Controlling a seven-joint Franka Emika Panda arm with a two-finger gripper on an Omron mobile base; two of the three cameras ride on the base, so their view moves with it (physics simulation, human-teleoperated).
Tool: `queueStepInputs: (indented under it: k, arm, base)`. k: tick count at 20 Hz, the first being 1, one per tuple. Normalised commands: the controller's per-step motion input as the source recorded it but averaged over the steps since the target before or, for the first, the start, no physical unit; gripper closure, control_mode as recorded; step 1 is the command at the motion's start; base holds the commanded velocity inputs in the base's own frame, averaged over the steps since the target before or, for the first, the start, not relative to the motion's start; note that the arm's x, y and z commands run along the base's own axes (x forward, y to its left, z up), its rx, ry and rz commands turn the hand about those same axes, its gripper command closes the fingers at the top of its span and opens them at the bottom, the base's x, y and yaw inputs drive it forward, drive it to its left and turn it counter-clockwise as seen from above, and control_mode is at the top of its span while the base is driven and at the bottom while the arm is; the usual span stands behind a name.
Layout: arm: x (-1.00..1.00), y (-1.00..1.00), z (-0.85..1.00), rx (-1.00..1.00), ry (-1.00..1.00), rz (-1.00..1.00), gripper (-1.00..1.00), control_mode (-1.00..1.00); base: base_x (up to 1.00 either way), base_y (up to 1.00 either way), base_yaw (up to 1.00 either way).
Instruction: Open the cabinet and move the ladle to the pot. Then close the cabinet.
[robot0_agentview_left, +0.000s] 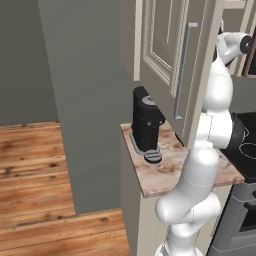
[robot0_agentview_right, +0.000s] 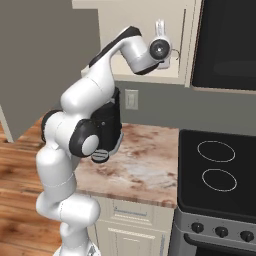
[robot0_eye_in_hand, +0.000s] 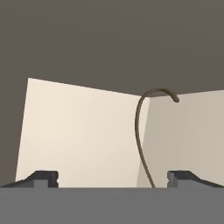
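The cabinet (robot0_agentview_right: 186, 60) stands open, its cream raised-panel door (robot0_agentview_left: 162, 47) with the silver bar handle (robot0_agentview_left: 182, 70) swung out toward me. My gripper (robot0_agentview_right: 160, 26) is raised into the cabinet opening and is open. In the hand view the gripper (robot0_eye_in_hand: 113, 177) faces the cream inside walls. The ladle (robot0_eye_in_hand: 138, 131) appears there as a thin brown handle with a hooked top. It rises between the two fingertips, nearer the right one (robot0_eye_in_hand: 183, 176), and neither fingertip touches it. The ladle's bowl is hidden. The pot is out of view.
A black coffee machine (robot0_agentview_left: 146, 122) stands on the marble counter (robot0_agentview_left: 172, 167) below the cabinet, close beside the arm. A black stove (robot0_agentview_right: 220, 170) with two ring burners is to the right, a black microwave (robot0_agentview_right: 230, 45) above it. Wooden floor lies to the left.
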Motion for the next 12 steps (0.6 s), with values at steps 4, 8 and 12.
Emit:
queueStepInputs:
  k: [4, 8, 12]
  arm:
    - [0.07, 0.0, -0.12, 0.03, 0.0, 0.0, -1.0, -1.0]
    - [0.22, 0.0, -0.11, 0.03, 0.0, 0.0, -1.0, -1.0]
    - [0.32, 0.0, -0.05, 0.0, 0.0, 0.0, -1.0, -1.0]
  base:
    - [0.0, 0.0, 0.0]
    - [0.0, 0.0, 0.0]
    - [0.0, 0.0, 0.0]
